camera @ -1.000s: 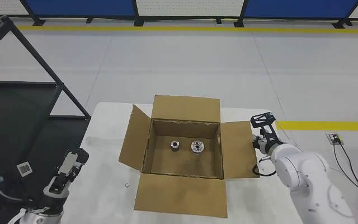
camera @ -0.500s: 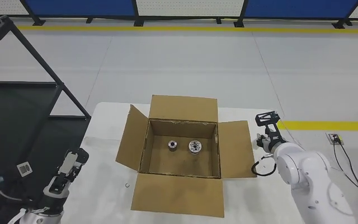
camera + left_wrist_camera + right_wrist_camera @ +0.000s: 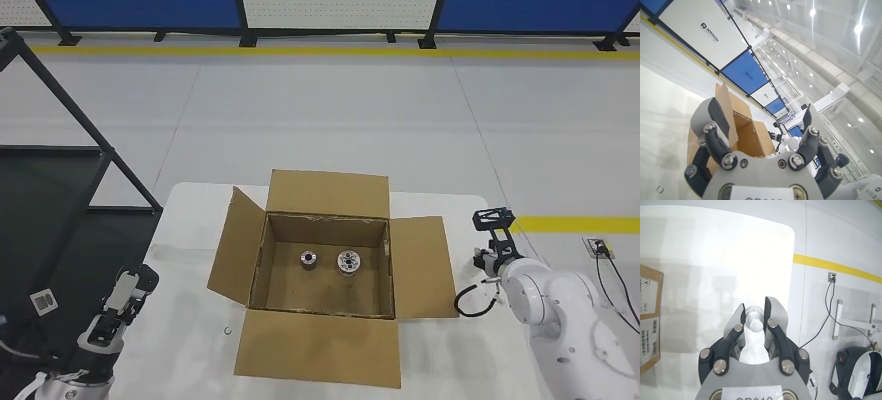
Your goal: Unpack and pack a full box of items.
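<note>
White tabletop (image 3: pixel 195 330) carries everything, and nearest the robot, at the table's near left side, the left gripper (image 3: pixel 762 110) sits with its dark padded fingers (image 3: pixel 718 115) spread wide and nothing between them, pointing towards the box. Just beyond lies the cardboard box (image 3: pixel 320 350), opened up with all four flaps folded outward; the near flap lies flat on the table towards the robot, and the left flap stands tilted up. Down on the box floor, close to the far wall, two small round metal parts (image 3: pixel 309 260) (image 3: pixel 348 261) rest side by side, slightly apart. Off to the right, past the right flap and apart from it, the right gripper (image 3: pixel 755 306) hangs over the table close to its right edge, clamped around a small shiny, stepped round metal part. Behind the table stretches a pale floor crossed by a yellow line (image 3: pixel 560 224), with a wall of blue and white panels (image 3: pixel 140 14) at the far end.
</note>
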Robot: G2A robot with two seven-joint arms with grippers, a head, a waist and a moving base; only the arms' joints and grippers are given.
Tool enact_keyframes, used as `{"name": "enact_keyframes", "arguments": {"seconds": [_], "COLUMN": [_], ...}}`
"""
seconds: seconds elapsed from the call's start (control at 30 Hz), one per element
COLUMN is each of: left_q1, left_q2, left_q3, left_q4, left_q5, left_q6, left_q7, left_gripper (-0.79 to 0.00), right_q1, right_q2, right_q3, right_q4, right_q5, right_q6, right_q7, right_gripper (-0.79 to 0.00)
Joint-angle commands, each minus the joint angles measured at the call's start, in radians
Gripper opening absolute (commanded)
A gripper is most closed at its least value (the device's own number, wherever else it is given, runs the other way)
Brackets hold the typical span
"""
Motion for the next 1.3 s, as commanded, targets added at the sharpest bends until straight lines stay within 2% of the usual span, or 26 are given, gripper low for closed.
{"name": "enact_keyframes", "arguments": {"seconds": [0.0, 0.43, 0.47, 0.5, 0.53, 0.6, 0.63, 0.67, 0.73, 0.83, 1.03, 1.27], "left_q1": [0.000, 0.000, 0.000, 0.000, 0.000, 0.000, 0.000, 0.000, 0.000, 0.000, 0.000, 0.000], "left_q2": [0.000, 0.000, 0.000, 0.000, 0.000, 0.000, 0.000, 0.000, 0.000, 0.000, 0.000, 0.000], "left_q3": [0.000, 0.000, 0.000, 0.000, 0.000, 0.000, 0.000, 0.000, 0.000, 0.000, 0.000, 0.000], "left_q4": [0.000, 0.000, 0.000, 0.000, 0.000, 0.000, 0.000, 0.000, 0.000, 0.000, 0.000, 0.000], "left_q5": [0.000, 0.000, 0.000, 0.000, 0.000, 0.000, 0.000, 0.000, 0.000, 0.000, 0.000, 0.000], "left_q6": [0.000, 0.000, 0.000, 0.000, 0.000, 0.000, 0.000, 0.000, 0.000, 0.000, 0.000, 0.000], "left_q7": [0.000, 0.000, 0.000, 0.000, 0.000, 0.000, 0.000, 0.000, 0.000, 0.000, 0.000, 0.000], "left_gripper": [0.000, 0.000, 0.000, 0.000, 0.000, 0.000, 0.000, 0.000, 0.000, 0.000, 0.000, 0.000], "right_q1": [0.003, 0.031, 0.033, 0.035, 0.036, 0.038, 0.039, 0.040, 0.041, 0.041, 0.027, -0.043], "right_q2": [-0.001, -0.009, -0.010, -0.010, -0.011, -0.011, -0.012, -0.012, -0.013, -0.012, -0.010, -0.005], "right_q3": [-0.002, -0.031, -0.032, -0.033, -0.034, -0.036, -0.036, -0.036, -0.036, -0.032, 0.008, 0.105], "right_q4": [0.011, 0.090, 0.094, 0.096, 0.098, 0.101, 0.103, 0.103, 0.102, 0.094, 0.037, -0.177], "right_q5": [0.007, 0.021, 0.022, 0.023, 0.023, 0.024, 0.024, 0.024, 0.025, 0.021, 0.024, 0.046], "right_q6": [-0.006, -0.019, -0.019, -0.018, -0.018, -0.018, -0.016, -0.016, -0.013, -0.008, 0.026, 0.107], "right_q7": [-0.006, -0.041, -0.041, -0.041, -0.042, -0.042, -0.040, -0.041, -0.042, -0.042, -0.058, -0.112], "right_gripper": [-0.785, -0.785, -0.683, -0.683, -0.548, -0.419, -0.252, -0.228, -0.105, -0.099, -0.012, 0.000]}}
